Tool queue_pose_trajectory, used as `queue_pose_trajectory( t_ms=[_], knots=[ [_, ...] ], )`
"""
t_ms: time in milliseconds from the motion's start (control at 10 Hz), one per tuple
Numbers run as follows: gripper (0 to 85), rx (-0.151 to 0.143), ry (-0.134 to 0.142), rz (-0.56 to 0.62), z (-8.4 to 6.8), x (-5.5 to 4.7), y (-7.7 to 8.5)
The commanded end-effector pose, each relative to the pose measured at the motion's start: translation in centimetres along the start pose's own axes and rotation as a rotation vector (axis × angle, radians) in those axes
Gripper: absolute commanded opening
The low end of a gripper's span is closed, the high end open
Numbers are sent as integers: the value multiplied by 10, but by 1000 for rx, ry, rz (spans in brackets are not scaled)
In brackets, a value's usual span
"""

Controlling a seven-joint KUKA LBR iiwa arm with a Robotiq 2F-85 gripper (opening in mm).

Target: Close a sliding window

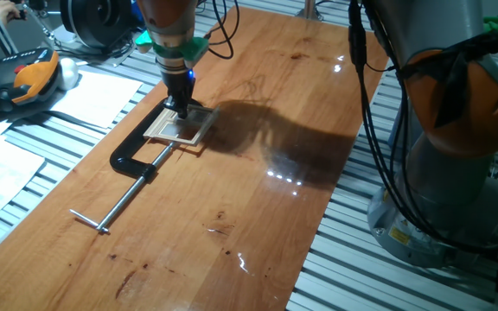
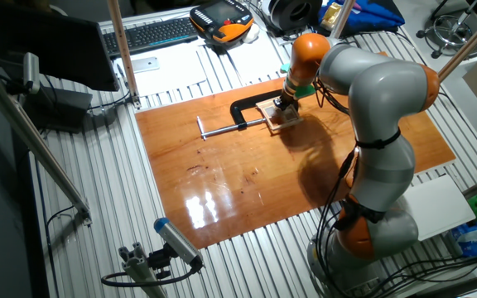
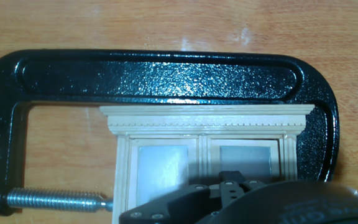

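Note:
The sliding window point(image 1: 180, 127) is a small pale wood frame lying flat on the table, held in a black C-clamp point(image 1: 135, 156). In the hand view its moulded top rail point(image 3: 207, 117) and two glazed panes show inside the clamp's arc point(image 3: 166, 71). My gripper point(image 1: 180, 107) points straight down onto the window's far part, fingers together in one narrow dark tip. That tip point(image 3: 232, 179) sits over the right-hand pane in the hand view. From the other fixed view the gripper point(image 2: 284, 103) stands over the window point(image 2: 277, 113). Whether the tip touches the wood is hidden.
The clamp's steel screw bar point(image 1: 115, 204) runs toward the table's near left edge. The wooden tabletop point(image 1: 258, 207) lies on a slatted metal bench. Papers point(image 1: 93, 95) and an orange-black pendant point(image 1: 24, 82) lie to the left, and the arm's base point(image 1: 456, 173) stands at the right.

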State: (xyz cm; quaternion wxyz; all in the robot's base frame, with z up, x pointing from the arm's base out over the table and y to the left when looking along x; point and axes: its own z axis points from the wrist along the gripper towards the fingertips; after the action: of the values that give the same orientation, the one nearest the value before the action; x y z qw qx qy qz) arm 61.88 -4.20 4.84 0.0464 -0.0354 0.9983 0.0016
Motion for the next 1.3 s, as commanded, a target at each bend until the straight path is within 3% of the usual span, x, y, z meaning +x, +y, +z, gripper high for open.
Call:
queue_pose_trajectory(
  t_ms=[0,1200],
  knots=[
    [0,0,2,0,0,0,0],
    [0,2,16,-5,-1,2,1]
  ],
)
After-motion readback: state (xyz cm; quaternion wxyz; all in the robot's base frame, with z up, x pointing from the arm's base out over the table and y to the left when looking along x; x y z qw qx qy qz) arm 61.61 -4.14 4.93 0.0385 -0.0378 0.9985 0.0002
